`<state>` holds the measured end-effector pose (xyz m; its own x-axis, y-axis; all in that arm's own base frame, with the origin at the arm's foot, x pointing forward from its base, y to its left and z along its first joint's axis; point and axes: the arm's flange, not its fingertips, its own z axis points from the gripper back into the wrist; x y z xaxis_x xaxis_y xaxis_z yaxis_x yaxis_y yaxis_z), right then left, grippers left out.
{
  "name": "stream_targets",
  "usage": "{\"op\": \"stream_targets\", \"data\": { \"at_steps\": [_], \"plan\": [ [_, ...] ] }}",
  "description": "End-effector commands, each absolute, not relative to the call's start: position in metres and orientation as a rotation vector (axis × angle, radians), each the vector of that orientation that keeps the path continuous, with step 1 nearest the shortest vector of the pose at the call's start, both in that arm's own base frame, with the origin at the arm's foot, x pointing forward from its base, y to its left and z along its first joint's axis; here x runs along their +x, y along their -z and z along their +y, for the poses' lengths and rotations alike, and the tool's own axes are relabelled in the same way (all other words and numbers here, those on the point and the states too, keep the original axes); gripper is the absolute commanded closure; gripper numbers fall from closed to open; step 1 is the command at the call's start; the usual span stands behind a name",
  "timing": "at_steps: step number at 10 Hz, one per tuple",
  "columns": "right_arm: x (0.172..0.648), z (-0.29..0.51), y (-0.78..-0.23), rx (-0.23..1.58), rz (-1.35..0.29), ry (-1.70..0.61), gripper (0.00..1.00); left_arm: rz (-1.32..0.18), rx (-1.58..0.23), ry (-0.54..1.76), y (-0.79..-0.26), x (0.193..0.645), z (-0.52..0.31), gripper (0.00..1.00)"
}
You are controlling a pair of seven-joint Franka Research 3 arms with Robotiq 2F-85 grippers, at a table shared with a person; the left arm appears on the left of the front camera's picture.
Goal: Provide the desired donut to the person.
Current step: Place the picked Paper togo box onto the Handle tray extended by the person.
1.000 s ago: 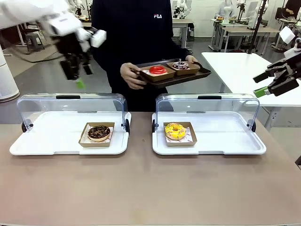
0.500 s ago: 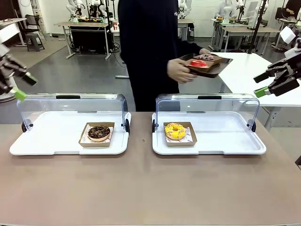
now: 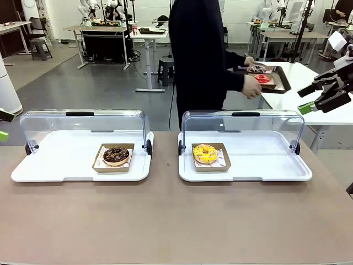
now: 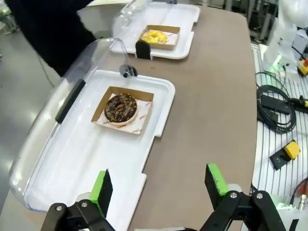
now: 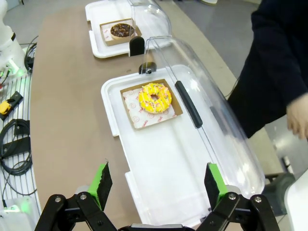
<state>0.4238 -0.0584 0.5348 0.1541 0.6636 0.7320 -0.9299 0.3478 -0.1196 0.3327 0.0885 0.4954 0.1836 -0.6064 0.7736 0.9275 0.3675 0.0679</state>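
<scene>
Well apart: person, right claw

Black claw, green pads; person black-sleeved.

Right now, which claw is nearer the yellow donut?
Right. The right claw hangs open, up and to the right of the yellow donut; the left claw sits at the far left edge, beyond the chocolate donut.

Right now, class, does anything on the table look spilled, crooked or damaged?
Nothing stands out. The chocolate donut and the yellow donut each sit in a box on a white tray, lids open.
</scene>
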Motion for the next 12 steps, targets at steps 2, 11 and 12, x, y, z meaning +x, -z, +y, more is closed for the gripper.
{"op": "stream_targets", "data": {
  "at_steps": [2, 11, 12],
  "plan": [
    [0.425, -0.057, -0.534, 0.416, -0.802, -1.191, 0.00, -0.891, -0.419, 1.059, -0.481, 0.312, 0.101, 0.00],
    [0.425, -0.057, -0.534, 0.416, -0.802, -1.191, 0.00, -0.932, -0.398, 1.056, -0.484, 0.308, 0.103, 0.00],
    [0.425, -0.057, -0.534, 0.416, -0.802, -1.191, 0.00, -0.921, -0.417, 1.099, -0.483, 0.313, 0.099, 0.00]
  ]
}}
